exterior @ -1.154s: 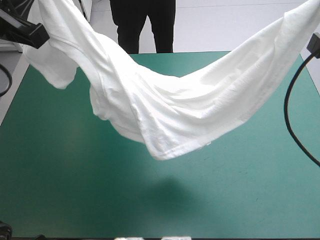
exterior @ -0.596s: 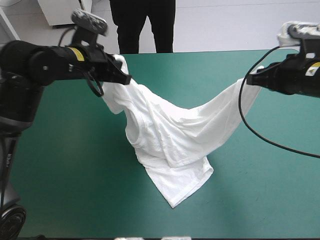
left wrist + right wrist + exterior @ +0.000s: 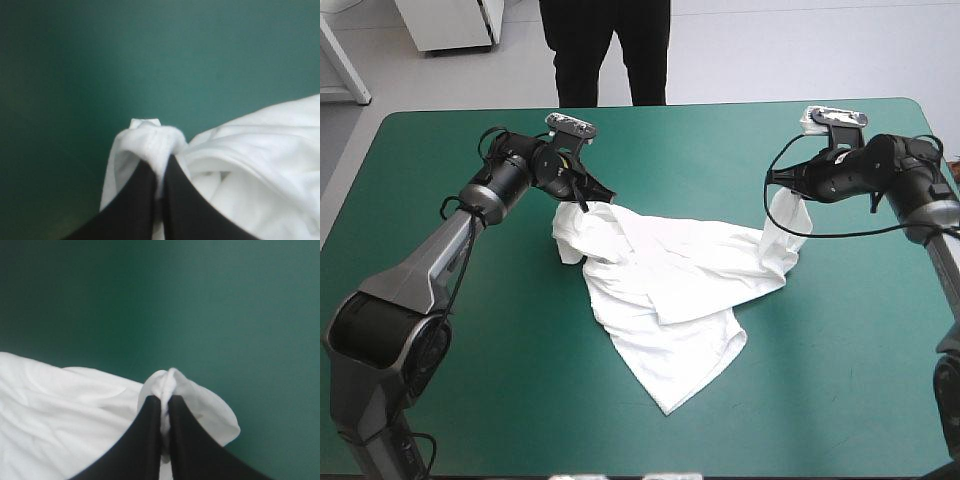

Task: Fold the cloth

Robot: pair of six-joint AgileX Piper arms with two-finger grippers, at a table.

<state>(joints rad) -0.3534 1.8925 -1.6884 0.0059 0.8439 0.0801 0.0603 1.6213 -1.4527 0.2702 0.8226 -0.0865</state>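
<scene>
You had the left gripper (image 3: 603, 199) and right gripper (image 3: 776, 186) each clamped on one end of the T-shirt (image 3: 670, 290), likely to spread it flat.

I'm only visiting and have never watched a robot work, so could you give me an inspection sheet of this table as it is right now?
Surface: teal-green cover, smooth.
Job's things: white T-shirt, crumpled, mostly lying mid-table, two ends raised.
Clutter: nothing seen.
Grippers: left gripper, jaws shut on one bunched end of the T-shirt; right gripper, jaws shut on the other end.
Cables: nothing seen besides the robot's own.
Surroundings: a person in dark trousers standing at the far edge of the table.
</scene>
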